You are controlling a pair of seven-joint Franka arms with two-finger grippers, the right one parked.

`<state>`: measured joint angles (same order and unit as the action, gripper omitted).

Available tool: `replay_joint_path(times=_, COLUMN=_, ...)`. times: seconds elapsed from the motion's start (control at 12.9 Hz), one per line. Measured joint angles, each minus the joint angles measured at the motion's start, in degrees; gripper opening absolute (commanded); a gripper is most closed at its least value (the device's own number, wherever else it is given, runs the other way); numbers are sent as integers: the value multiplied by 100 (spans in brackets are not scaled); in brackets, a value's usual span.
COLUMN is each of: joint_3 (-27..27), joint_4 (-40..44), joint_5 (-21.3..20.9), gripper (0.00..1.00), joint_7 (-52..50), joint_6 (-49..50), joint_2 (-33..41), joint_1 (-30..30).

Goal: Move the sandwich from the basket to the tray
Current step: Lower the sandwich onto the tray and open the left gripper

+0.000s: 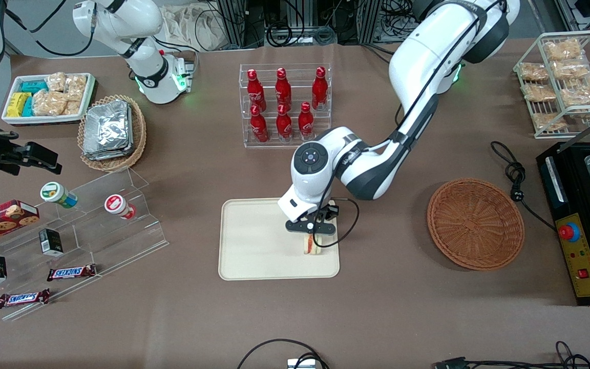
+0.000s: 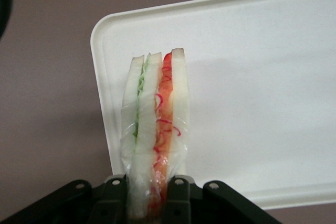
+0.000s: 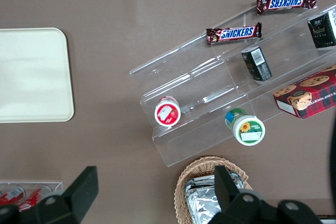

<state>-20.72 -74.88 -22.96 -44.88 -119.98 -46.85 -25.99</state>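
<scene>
Front view: the end effector (image 1: pixel 311 237) grips the sandwich (image 1: pixel 310 245) between its fingers over the tray (image 1: pixel 254 246), toward the tray's 4 o'clock corner. The basket (image 1: pixel 475 223) sits at the tray's 3 o'clock on the tabletop (image 1: pixel 387 307).

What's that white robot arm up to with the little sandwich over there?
The working arm's gripper is pinching a wrapped sandwich between its fingers and holding it upright over the cream tray, near the tray's edge toward the working arm's end of the table. The round reddish-brown basket sits with nothing in it. Whether the sandwich already touches the tray is hard to tell.
</scene>
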Motion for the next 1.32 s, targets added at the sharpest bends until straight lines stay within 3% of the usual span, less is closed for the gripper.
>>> replay_joint_path(times=0.23, joint_3=0, joint_4=12, joint_5=-205, gripper=13, joint_7=-118, joint_6=-88, joint_2=-229, joint_1=-16)
replay_joint_path(times=0.46, joint_3=0, joint_4=14, joint_5=-225, gripper=21, joint_7=-131, joint_6=-182, joint_2=-334, joint_1=-20)
replay_joint_path(times=0.7, joint_3=0, joint_4=15, joint_5=-228, gripper=43, joint_7=-136, joint_6=-196, joint_2=-352, joint_1=-21)
replay_joint_path(times=0.85, joint_3=0, joint_4=15, joint_5=-234, gripper=50, joint_7=-208, joint_6=-325, joint_2=-409, joint_1=-23)
replay_joint_path(times=0.93, joint_3=0, joint_4=15, joint_5=-255, gripper=59, joint_7=-276, joint_6=-393, joint_2=-435, joint_1=-25)
replay_joint_path(times=1.01, joint_3=0, joint_4=16, joint_5=-284, gripper=86, joint_7=-347, joint_6=-412, joint_2=-445, joint_1=-28)
replay_joint_path(times=1.08, joint_3=0, joint_4=16, joint_5=-293, gripper=100, joint_7=-403, joint_6=-423, joint_2=-454, joint_1=-30)
replay_joint_path(times=1.32, joint_3=2, joint_4=18, joint_5=-298, gripper=100, joint_7=-560, joint_6=-496, joint_2=-484, joint_1=-32)
